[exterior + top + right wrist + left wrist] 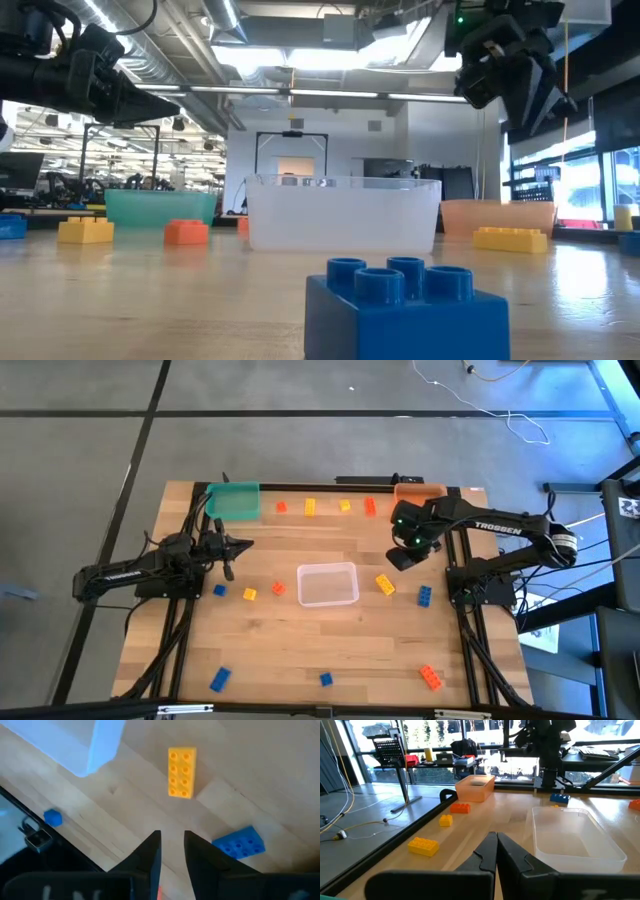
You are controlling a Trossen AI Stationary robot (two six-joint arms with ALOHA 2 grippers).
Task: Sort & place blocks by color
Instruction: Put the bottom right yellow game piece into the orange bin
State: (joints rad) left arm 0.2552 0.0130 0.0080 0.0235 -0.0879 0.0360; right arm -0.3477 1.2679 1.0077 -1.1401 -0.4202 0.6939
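Observation:
Small studded blocks lie flat and scattered on the wooden table [300, 650]. A far row holds an orange block [280, 507], two yellow blocks [310, 508] and a red-orange block [370, 507]. My right gripper [398, 560] hangs above the table, pointing down, narrowly open and holding nothing. In its wrist view [172, 842] a yellow block [182, 772] and a blue block [239, 841] lie below it. My left gripper [232, 550] waits shut at the table's left, above the wood [496, 840].
A clear bin [327, 584] stands mid-table, a teal bin [234, 500] at the far left and an orange bin [420, 490] at the far right. More blocks lie near the front edge: blue [219, 679], blue [325, 680] and orange [431, 677].

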